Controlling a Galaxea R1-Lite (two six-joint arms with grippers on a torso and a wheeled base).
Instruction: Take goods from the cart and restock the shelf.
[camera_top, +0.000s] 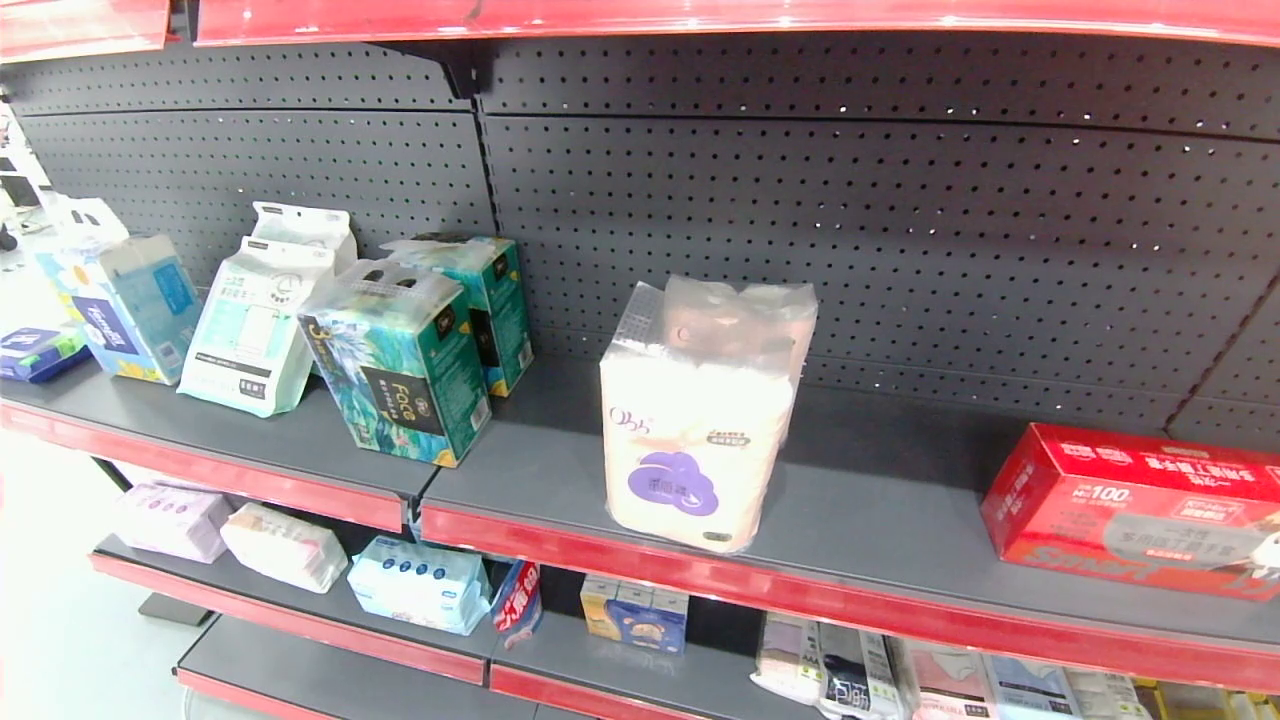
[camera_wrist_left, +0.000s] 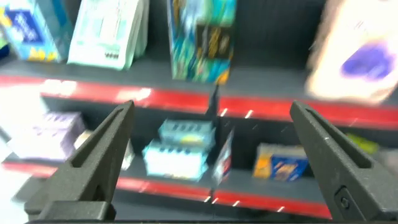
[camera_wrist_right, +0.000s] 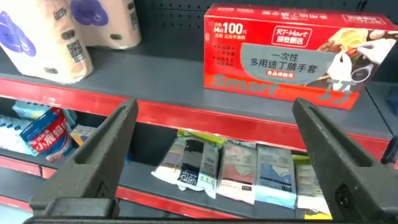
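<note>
Head view up first: facing a dark shelf (camera_top: 880, 500) with a red front lip, carrying a toilet roll pack (camera_top: 695, 440) upright near the front edge in the middle, a red glove box (camera_top: 1130, 510) lying flat off to the right and well apart from it, and a green tissue pack (camera_top: 400, 375) set askew toward the left. Out in front with the left gripper (camera_wrist_left: 211, 107) spread wide and carrying nothing; likewise with the right gripper (camera_wrist_right: 215, 102), wide, empty, pointed at the lip below the red glove box. Nothing in hand to restock with yet, by the look of it. Now for the risks: could clip that red lip on any push forward at this height. Could nudge the toilet roll pack over the edge, sitting so close to it. Might topple the green tissue pack by crowding a new item in beside it. Safest to aim for the bare stretch between rolls and box.
</note>
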